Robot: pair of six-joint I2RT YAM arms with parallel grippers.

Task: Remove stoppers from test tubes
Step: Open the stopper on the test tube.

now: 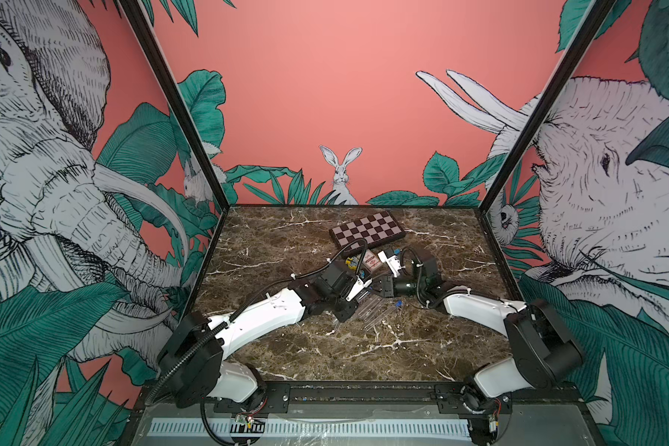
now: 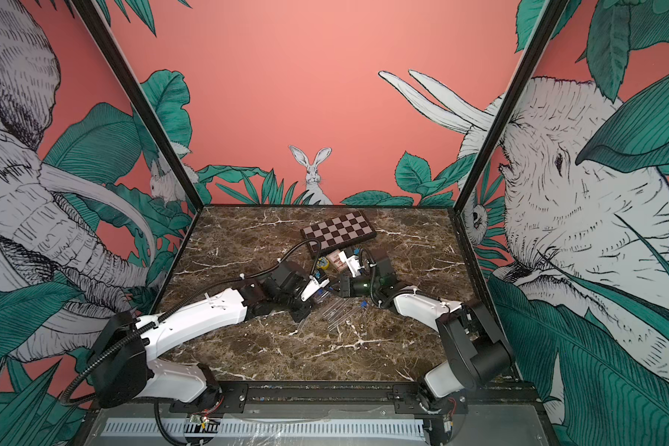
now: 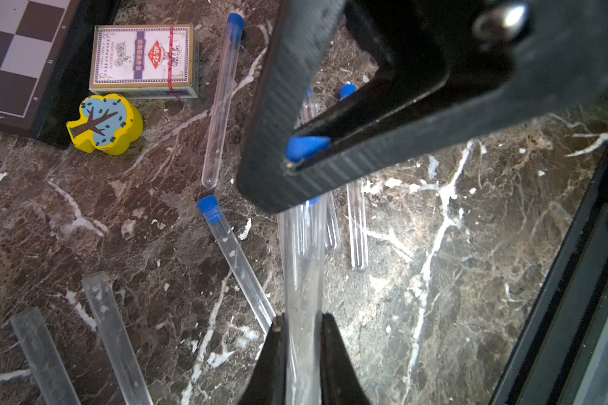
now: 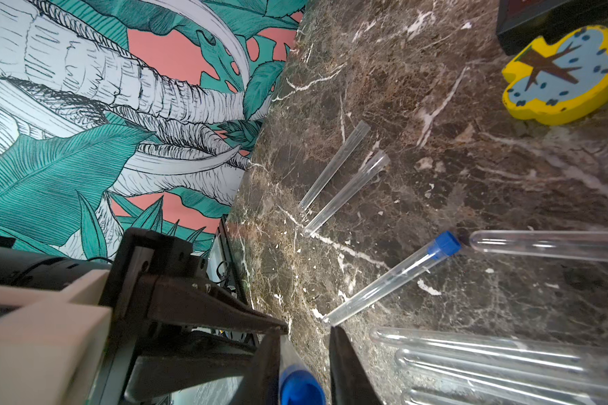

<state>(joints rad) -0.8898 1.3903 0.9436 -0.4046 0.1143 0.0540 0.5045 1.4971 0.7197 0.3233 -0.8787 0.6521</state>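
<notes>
**A:** What lies nearest to us?

**B:** Some bare tubes point(image 1: 371, 311), flat on the marble table point(image 1: 325, 359), with no plugs in them. They are clear and slim, hard to see against the dark stone.

**A:** And the arms?

**B:** They meet just behind. The left gripper point(image 3: 302, 321) is clamped on the held tube point(image 3: 302, 273), above other tubes. The right gripper point(image 4: 306, 331) has its jaws on both sides of the blue stopper point(image 3: 306, 147) at the end of that tube. Whether they really squeeze it, I cannot tell.

**A:** What can go wrong?

**B:** The tube looks smooth, so I think a pull that is not along its length may make it slide or turn in the left grip. If the pinch catches only the edge of the stopper, it may slip off and leave the plug in. And if the plug comes free with a jerk, an arm could sweep the tubes below and roll them away.

**A:** Is more work left?

**B:** Yes. Farther back a capped tube point(image 3: 237, 259) and a second capped tube point(image 3: 222, 101) lie flat, each with a blue plug on. Beyond them are a yellow block point(image 3: 104, 122), a card box point(image 3: 143, 59) and, at the back, the chessboard point(image 1: 367, 231).
</notes>
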